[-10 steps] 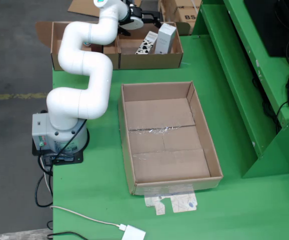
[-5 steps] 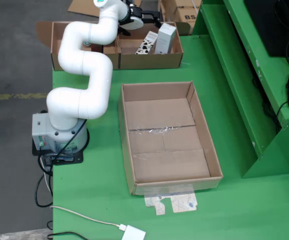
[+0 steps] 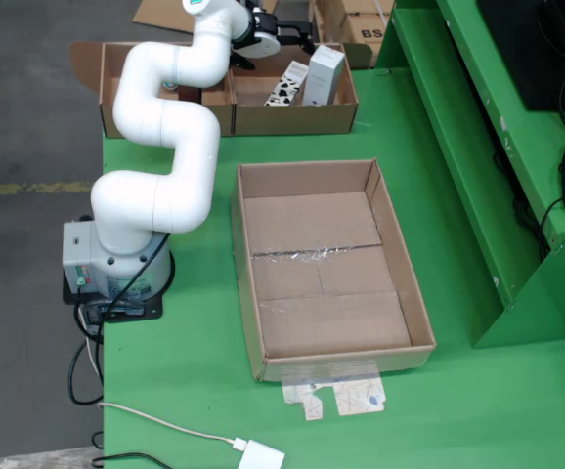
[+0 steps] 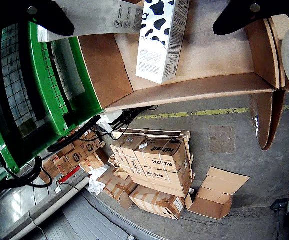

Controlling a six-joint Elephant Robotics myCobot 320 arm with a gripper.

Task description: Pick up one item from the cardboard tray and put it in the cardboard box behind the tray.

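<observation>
The cardboard tray [image 3: 414,293] lies in the middle of the green table and holds nothing. Behind it stands the cardboard box [image 3: 297,117], holding a cow-patterned carton [image 3: 287,85] and a tall grey-white carton [image 3: 324,74]. My gripper [image 3: 284,37] hovers over the box's far edge. In the wrist view my gripper [image 4: 149,11] is open, its black fingers [image 4: 47,15] spread wide with nothing clamped between them. The cow-patterned carton [image 4: 162,40] leans on the box wall below, and the grey-white carton [image 4: 99,17] lies beside the left finger.
A second cardboard box [image 3: 126,59] adjoins the first on the left. A green frame [image 3: 478,156] rises along the table's right side. Torn paper scraps [image 3: 336,399] and a white adapter [image 3: 261,456] lie near the front. Stacked cartons [image 4: 154,165] sit on the floor beyond.
</observation>
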